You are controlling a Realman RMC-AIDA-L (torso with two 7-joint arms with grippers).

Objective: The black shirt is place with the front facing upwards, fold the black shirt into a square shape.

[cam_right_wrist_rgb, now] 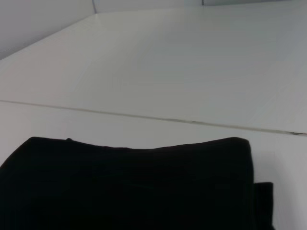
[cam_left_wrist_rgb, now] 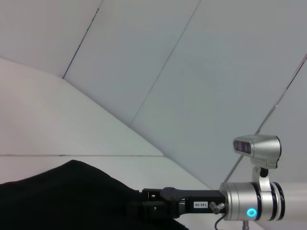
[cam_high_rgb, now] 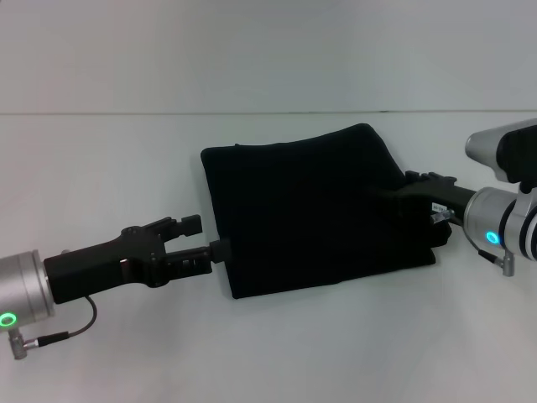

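The black shirt [cam_high_rgb: 315, 218] lies folded into a rough square in the middle of the white table, plain black side up, with no lettering showing. My left gripper [cam_high_rgb: 207, 237] is at the shirt's left edge, open, its lower finger [cam_high_rgb: 216, 250] hovering above the cloth edge and its upper finger clear of it. My right gripper [cam_high_rgb: 409, 190] rests at the shirt's right edge, dark against the cloth. The left wrist view shows the shirt [cam_left_wrist_rgb: 62, 196] with the right gripper [cam_left_wrist_rgb: 156, 205] at its far edge. The shirt [cam_right_wrist_rgb: 129, 187] fills the lower part of the right wrist view.
The white table [cam_high_rgb: 268, 353] spreads all around the shirt. A seam line [cam_high_rgb: 168, 112] runs across the table's far side. A pale wall stands behind it.
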